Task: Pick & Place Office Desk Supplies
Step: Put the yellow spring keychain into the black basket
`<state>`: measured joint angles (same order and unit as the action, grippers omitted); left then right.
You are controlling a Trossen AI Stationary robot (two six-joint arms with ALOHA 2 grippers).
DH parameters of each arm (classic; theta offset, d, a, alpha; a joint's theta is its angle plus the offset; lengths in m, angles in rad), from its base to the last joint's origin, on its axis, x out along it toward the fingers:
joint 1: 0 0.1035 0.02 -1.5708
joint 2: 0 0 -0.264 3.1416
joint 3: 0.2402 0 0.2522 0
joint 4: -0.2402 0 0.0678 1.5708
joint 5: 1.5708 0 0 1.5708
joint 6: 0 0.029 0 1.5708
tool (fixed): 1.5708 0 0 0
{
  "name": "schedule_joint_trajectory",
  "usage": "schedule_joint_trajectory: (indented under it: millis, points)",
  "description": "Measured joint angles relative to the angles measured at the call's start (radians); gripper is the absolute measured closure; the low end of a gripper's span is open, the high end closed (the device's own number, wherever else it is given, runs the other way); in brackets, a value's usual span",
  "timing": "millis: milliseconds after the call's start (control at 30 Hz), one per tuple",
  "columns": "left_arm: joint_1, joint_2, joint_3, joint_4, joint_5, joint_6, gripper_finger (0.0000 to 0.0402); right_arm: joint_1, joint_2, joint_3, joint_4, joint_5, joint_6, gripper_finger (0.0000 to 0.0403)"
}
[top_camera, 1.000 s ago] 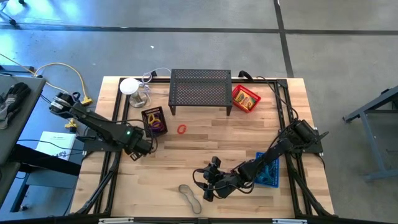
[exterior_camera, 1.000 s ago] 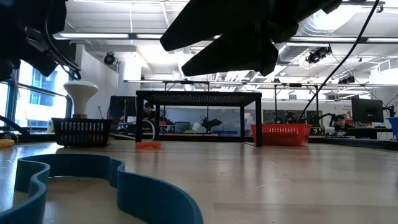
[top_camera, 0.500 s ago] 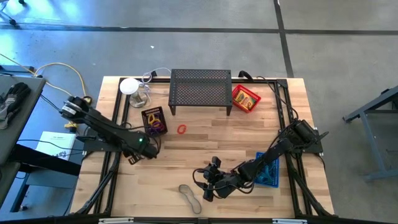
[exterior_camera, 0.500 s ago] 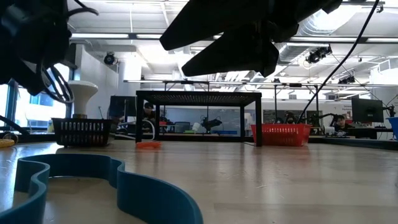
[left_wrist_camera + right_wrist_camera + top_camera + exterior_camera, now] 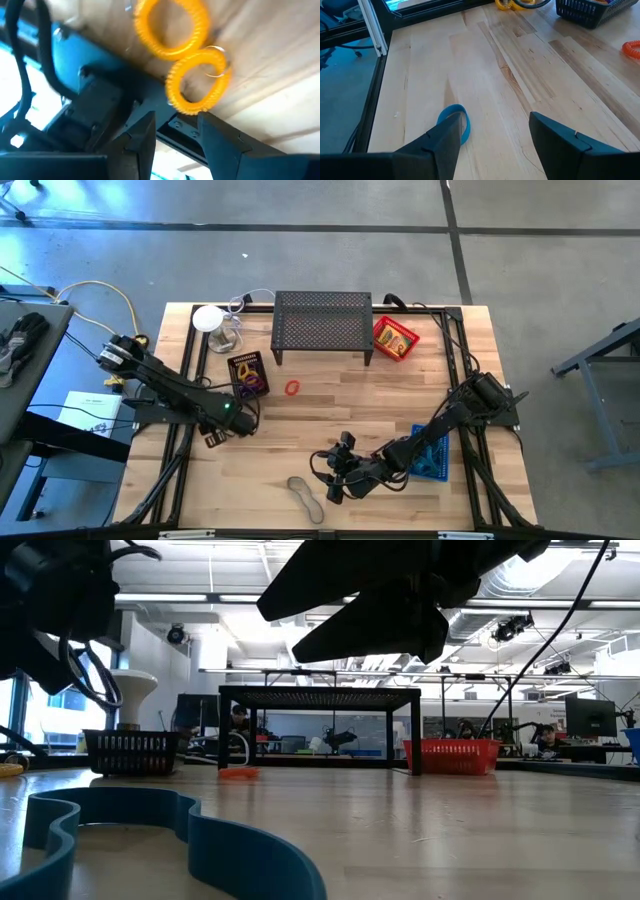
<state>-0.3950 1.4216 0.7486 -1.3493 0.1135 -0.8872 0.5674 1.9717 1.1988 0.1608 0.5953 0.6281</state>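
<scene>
Two yellow coiled rings (image 5: 197, 82) lie on the wood near the table's left rail. My left gripper (image 5: 175, 125) hangs over them, open, its fingertips just short of the nearer ring without touching it; the high view shows this left gripper (image 5: 222, 428) at the table's left. My right gripper (image 5: 492, 135) is open near the table's near edge, and a blue wavy loop (image 5: 455, 120) stands on its edge just ahead of it. In the high view that loop (image 5: 305, 498) lies beside my right gripper (image 5: 328, 478). An orange ring (image 5: 292, 388) lies mid-table.
A black mesh tray (image 5: 247, 375), a red mesh tray (image 5: 395, 337) with something yellow in it, and a blue tray (image 5: 432, 455) under my right arm sit on the table. The black perforated stand (image 5: 322, 325) and a white-topped glass object (image 5: 212, 320) occupy the far side.
My left arm has swung a little toward the table's right and its wrist has turned; the gripper now hangs over the yellow rings.
</scene>
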Motion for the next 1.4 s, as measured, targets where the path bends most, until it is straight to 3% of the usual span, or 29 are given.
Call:
schedule_joint_trajectory:
  millis: [267,900,1133,1400]
  points:
    - [0.000,0.000,0.002,0.035,-0.096,0.198,0.0264,0.000,0.000,0.000,0.000,0.000,0.000,0.0182]
    - [0.008,0.002,0.001,0.075,-0.112,0.352,0.0264,0.000,0.000,0.000,0.000,0.000,0.000,0.0182]
    - [0.008,0.002,0.001,0.076,-0.225,0.390,0.0264,0.000,0.000,0.000,0.000,-0.004,0.001,0.0182]
    - [0.008,0.002,0.001,0.142,-0.221,0.423,0.0264,0.001,0.000,0.000,0.000,-0.023,0.005,0.0182]
